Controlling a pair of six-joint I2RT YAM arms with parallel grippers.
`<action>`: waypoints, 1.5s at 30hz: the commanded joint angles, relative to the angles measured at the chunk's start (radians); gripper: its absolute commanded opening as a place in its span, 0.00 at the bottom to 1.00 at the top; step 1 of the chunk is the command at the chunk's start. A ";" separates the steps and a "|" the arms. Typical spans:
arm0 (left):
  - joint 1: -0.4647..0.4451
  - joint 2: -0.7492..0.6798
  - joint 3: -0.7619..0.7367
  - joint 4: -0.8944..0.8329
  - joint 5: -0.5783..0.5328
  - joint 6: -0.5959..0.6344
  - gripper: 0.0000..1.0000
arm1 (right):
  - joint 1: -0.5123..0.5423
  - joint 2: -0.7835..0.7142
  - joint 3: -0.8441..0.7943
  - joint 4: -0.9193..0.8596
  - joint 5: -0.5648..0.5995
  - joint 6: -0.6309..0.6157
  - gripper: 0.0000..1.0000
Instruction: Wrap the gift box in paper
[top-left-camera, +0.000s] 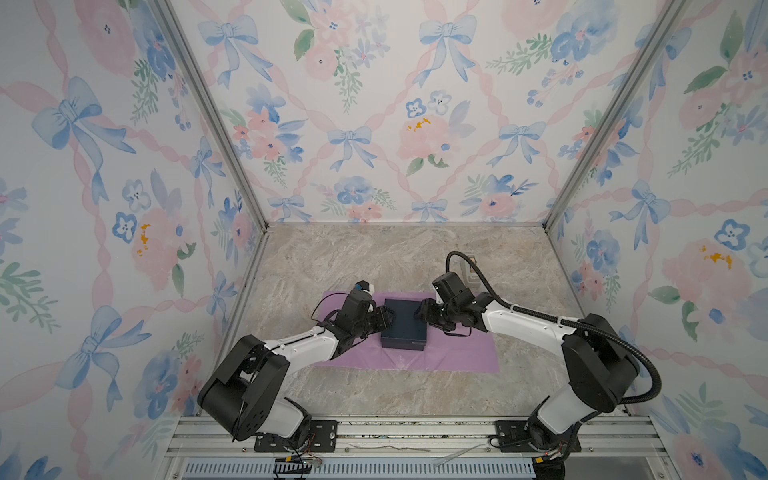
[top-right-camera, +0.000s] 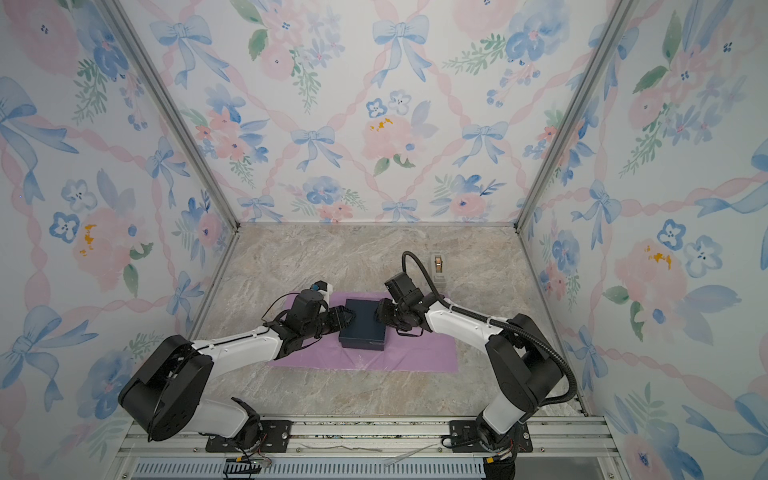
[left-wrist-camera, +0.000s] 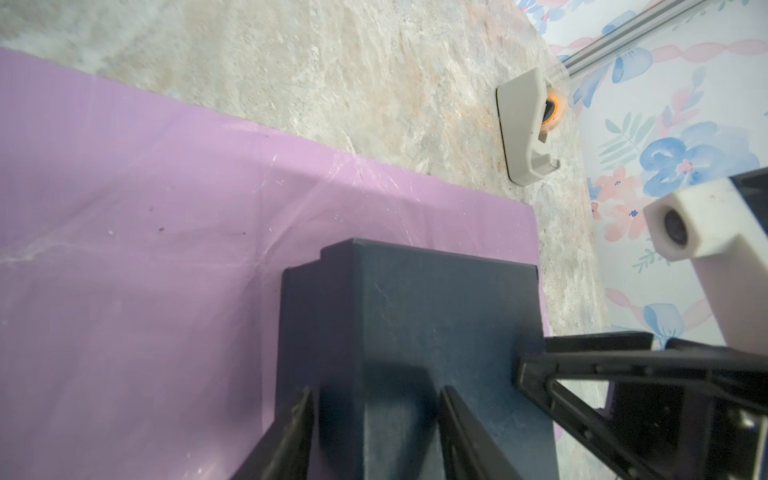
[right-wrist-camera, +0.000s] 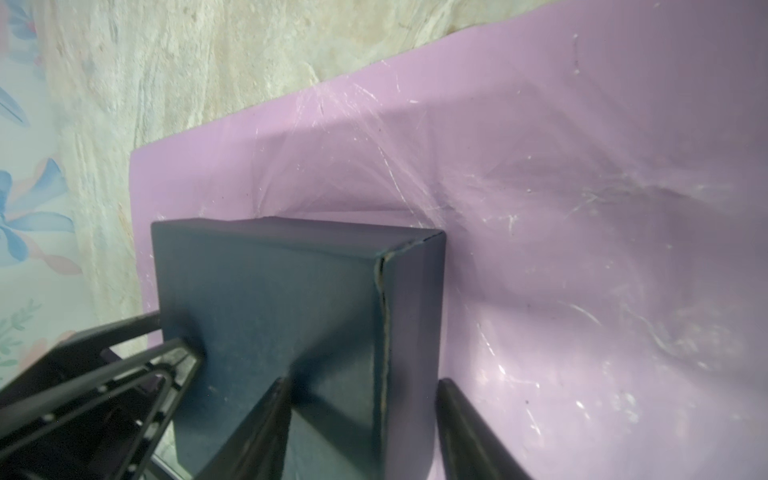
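Gift box (top-left-camera: 405, 322): dark navy, lid fitted, bare on every visible face, seated flat on the lilac face of the paper (top-left-camera: 457, 357), about midway across the sheet's width and close to its far edge, as in both top views. Sheet spread flat on the counter (top-left-camera: 395, 257), creased and scuffed, no edge lifted or folded over the box, no tape on it.

Left gripper (top-left-camera: 384, 318) against the box's left side, right gripper (top-left-camera: 420, 312) against its right side, arms reaching in from opposite sides. In the left wrist view, fingers (left-wrist-camera: 299, 424) apart and straddling one edge of the box. In the right wrist view, the same arrangement at another edge, fingers (right-wrist-camera: 457, 415) likewise apart. Not determinable from either view: pads pressing on the cardboard or just clear of it.

Beige tape dispenser (top-right-camera: 437, 266) on the bare counter beyond the right arm, just beyond the paper's far edge, untouched.

Judged stage: early. Done: sheet laid out, box placed on it. Left to do: drawing the left and right flaps over the lid, closing both ends, fixing with tape. Probable concern: little paper beyond the box's far side, hence a possible need for re-centring before the first fold.
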 joint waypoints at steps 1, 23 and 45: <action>-0.004 -0.041 0.031 -0.156 -0.038 0.024 0.59 | -0.011 -0.100 0.044 -0.088 0.024 -0.046 0.69; -0.162 -0.009 0.185 -0.199 0.123 0.205 0.51 | -0.723 -0.612 -0.420 -0.447 -0.334 -0.307 0.74; -0.161 0.051 0.094 -0.130 0.111 0.186 0.50 | -0.661 -0.430 -0.565 -0.213 -0.342 -0.263 0.76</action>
